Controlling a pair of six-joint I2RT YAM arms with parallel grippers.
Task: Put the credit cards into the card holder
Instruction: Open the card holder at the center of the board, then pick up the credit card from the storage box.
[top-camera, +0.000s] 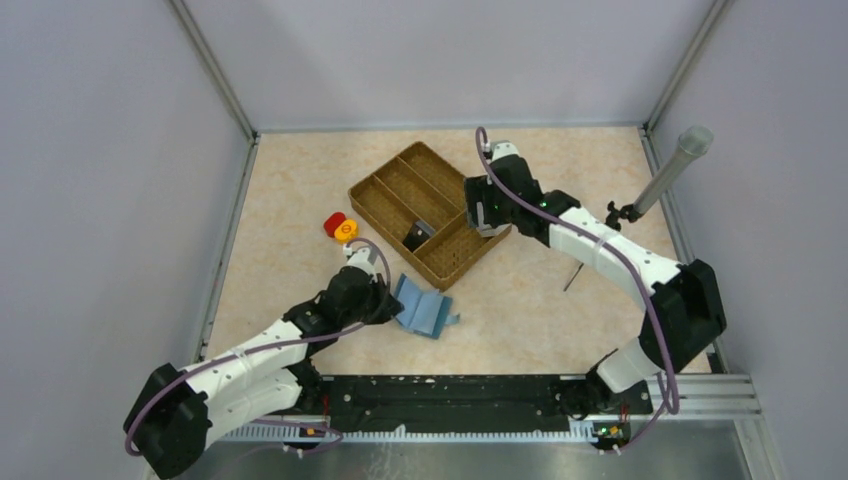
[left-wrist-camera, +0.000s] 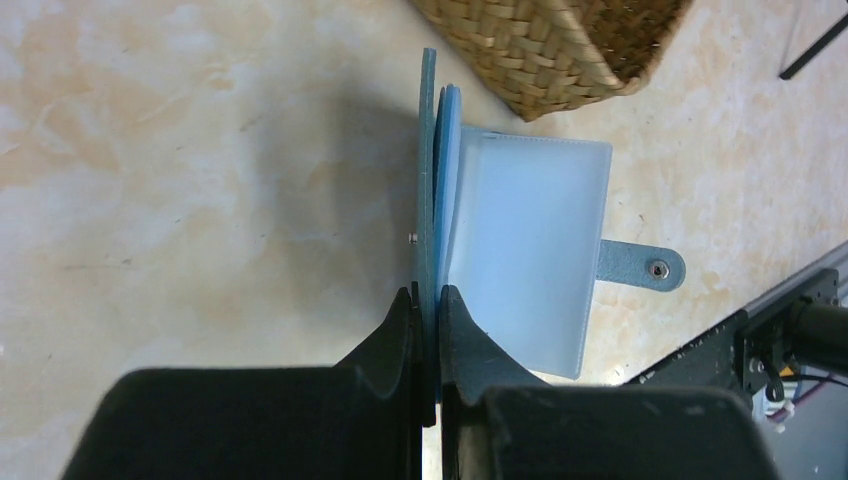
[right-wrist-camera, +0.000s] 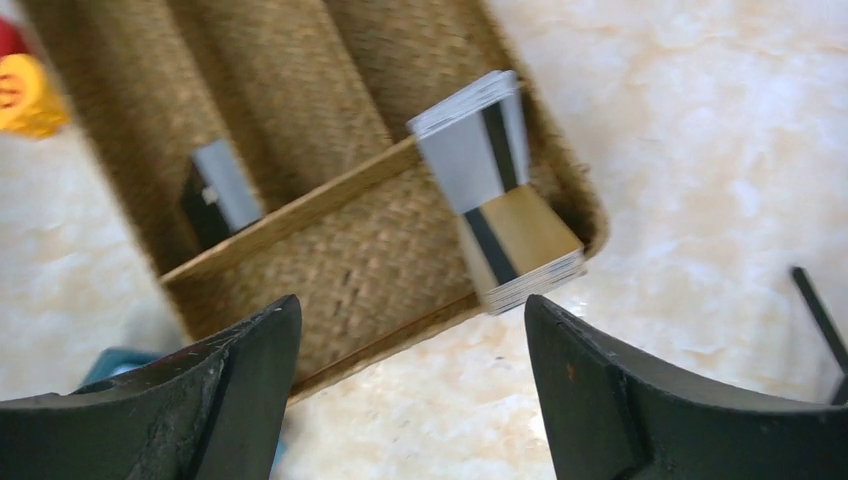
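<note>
Left gripper (left-wrist-camera: 428, 300) was noted clamped on the cover edge of the card holder (left-wrist-camera: 525, 250), which was propped open on the table just beside the woven tray (right-wrist-camera: 370, 270). Right gripper (right-wrist-camera: 410, 310) was held with fingers wide apart above the tray, nothing between them. Credit cards (right-wrist-camera: 495, 190) were stacked in the tray's corner compartment. Judgement: the top card alone should be nipped by a free edge, and the holder held steady.

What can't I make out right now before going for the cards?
Count of the credit cards: blurred in right wrist view; from above the right gripper covers them.
Whether the card holder slots are filled: left wrist view shows only one pale panel.
Dark item in the tray: too small from above.
</note>
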